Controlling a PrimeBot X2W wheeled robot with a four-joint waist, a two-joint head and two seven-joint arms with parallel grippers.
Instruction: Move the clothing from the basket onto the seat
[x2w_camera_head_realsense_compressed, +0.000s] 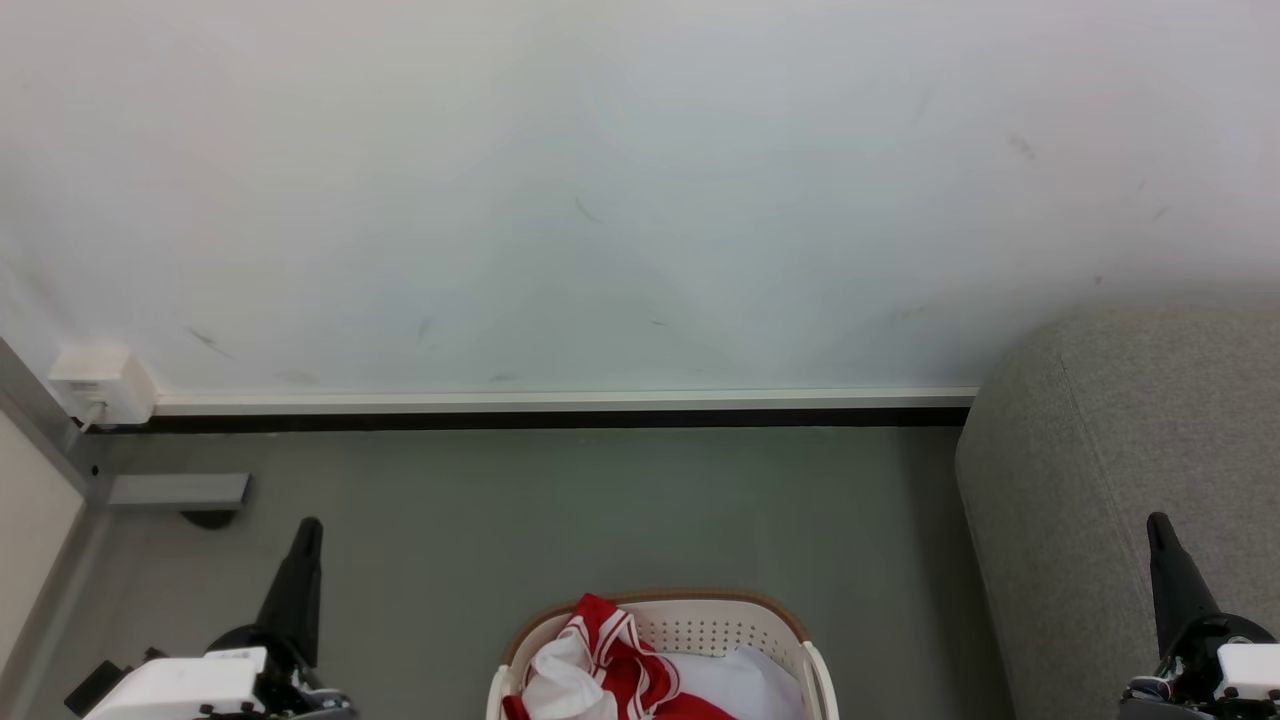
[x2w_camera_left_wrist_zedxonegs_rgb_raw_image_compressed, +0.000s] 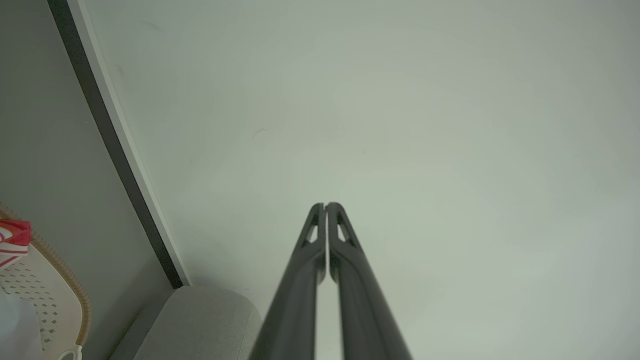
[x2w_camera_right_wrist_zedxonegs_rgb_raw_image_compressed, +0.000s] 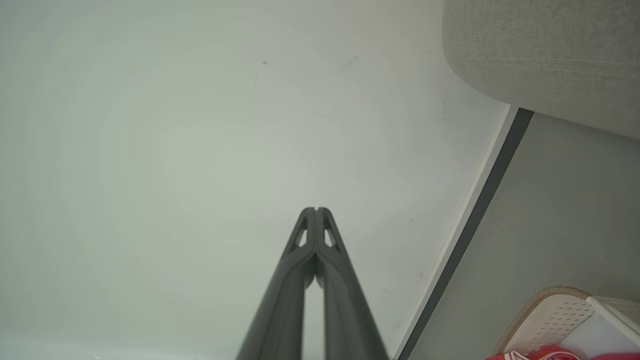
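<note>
Head view gives you both pincers at the near edge: the left pincer (x2w_camera_head_realsense_compressed: 306, 530) and the right pincer (x2w_camera_head_realsense_compressed: 1158, 522) point up, each with its two long dark fingers pressed together on nothing, parked either side of the load. Between them on the grey floor (x2w_camera_head_realsense_compressed: 600, 500) stands the oval cream-white plastic basket (x2w_camera_head_realsense_compressed: 700, 598) with its brown rim. The soft red, white-striped jersey clothing (x2w_camera_head_realsense_compressed: 622, 650) lies heaped inside towards its left, beside a plain pale sheet (x2w_camera_head_realsense_compressed: 745, 682), so you have moved nothing yet. Right of the basket and apart from it sits the large grey fabric seat (x2w_camera_head_realsense_compressed: 1120, 450), near enough, I judge, for a short carry. Behind rises the pale wall (x2w_camera_head_realsense_compressed: 600, 200).
</note>
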